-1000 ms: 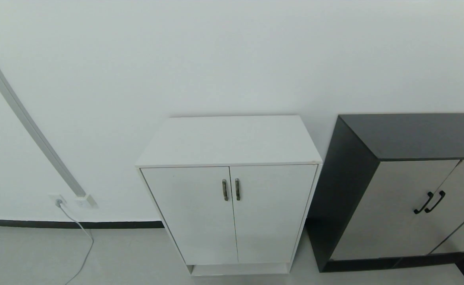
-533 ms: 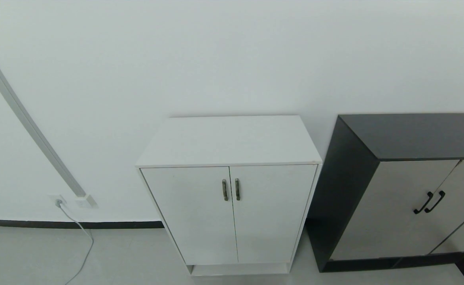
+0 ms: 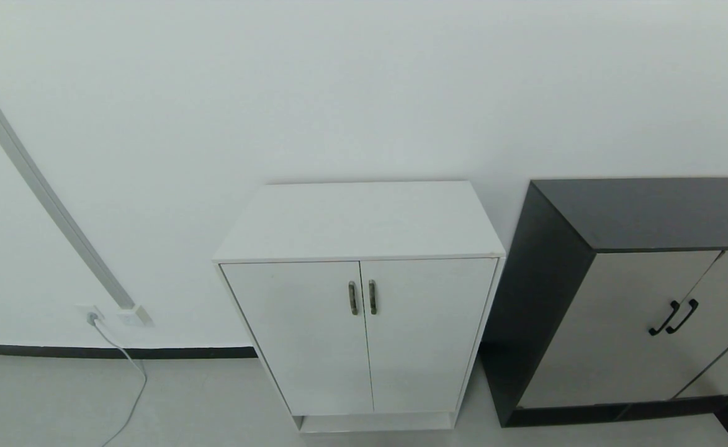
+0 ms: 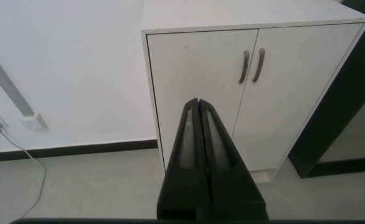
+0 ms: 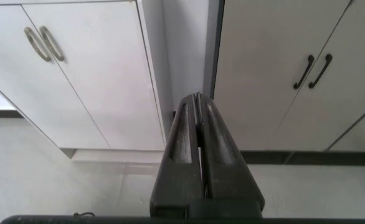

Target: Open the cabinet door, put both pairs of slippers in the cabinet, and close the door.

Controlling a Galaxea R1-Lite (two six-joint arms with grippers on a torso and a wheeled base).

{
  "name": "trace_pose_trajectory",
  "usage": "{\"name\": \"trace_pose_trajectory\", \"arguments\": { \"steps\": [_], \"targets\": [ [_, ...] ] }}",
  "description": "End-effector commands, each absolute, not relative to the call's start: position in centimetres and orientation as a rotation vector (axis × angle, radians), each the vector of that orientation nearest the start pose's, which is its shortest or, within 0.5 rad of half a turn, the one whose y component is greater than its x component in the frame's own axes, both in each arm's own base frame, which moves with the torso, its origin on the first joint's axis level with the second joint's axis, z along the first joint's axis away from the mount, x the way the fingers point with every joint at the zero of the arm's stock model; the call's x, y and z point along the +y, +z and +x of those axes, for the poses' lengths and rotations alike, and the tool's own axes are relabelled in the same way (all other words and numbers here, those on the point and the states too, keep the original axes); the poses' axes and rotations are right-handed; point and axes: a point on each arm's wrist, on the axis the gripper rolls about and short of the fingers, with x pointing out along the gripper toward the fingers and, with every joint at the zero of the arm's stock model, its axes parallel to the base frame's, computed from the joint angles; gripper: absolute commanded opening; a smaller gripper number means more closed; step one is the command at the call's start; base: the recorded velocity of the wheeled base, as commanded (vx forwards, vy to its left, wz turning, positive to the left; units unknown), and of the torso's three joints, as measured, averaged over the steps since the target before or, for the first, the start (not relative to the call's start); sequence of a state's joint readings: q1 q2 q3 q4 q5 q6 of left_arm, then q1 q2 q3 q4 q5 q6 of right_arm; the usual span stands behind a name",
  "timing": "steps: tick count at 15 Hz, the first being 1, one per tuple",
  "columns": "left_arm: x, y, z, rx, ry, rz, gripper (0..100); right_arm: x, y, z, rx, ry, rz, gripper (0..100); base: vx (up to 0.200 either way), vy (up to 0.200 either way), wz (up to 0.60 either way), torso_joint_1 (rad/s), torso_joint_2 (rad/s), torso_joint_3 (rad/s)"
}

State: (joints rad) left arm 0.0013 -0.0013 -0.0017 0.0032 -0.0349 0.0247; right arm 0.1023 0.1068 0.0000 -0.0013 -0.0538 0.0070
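A white two-door cabinet stands against the wall with both doors closed and two metal handles side by side at the centre seam. My left gripper is shut with nothing in it, held well back from the cabinet front, whose handles lie ahead of it. My right gripper is also shut and empty, level with the gap between the white cabinet and the neighbouring dark one.
A black cabinet with grey doors stands close on the white cabinet's right, its black handles closed together. A wall socket with a grey cable trails onto the floor on the left. A slanted conduit runs up the wall.
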Motion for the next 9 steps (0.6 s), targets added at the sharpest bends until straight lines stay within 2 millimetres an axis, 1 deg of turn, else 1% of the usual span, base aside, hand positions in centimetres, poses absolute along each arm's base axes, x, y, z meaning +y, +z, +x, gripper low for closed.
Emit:
{"name": "trace_pose_trajectory", "arguments": {
  "steps": [1, 3, 4, 9],
  "targets": [
    [-0.08, 7.56, -2.29, 0.001, -0.034, 0.025, 0, -0.22, 7.76, -1.5, 0.1, 0.013, 0.0, 0, 0.0, 0.0, 0.0, 0.0, 0.0, 0.0],
    [-0.08, 7.56, -2.29, 0.001, -0.034, 0.025, 0, -0.14, 7.71, -1.72, 0.072, -0.038, -0.004, 0, 0.0, 0.0, 0.0, 0.0, 0.0, 0.0],
    [-0.08, 7.57, -2.29, 0.0, -0.034, 0.025, 0, -0.13, 7.57, -2.2, 0.011, -0.037, -0.008, 0, 0.0, 0.0, 0.0, 0.0, 0.0, 0.0],
    [-0.08, 7.57, -2.29, 0.0, -0.032, 0.025, 0, -0.08, 7.58, -2.28, -0.003, -0.029, 0.011, 0, 0.0, 0.0, 0.0, 0.0, 0.0, 0.0]
  ]
}}
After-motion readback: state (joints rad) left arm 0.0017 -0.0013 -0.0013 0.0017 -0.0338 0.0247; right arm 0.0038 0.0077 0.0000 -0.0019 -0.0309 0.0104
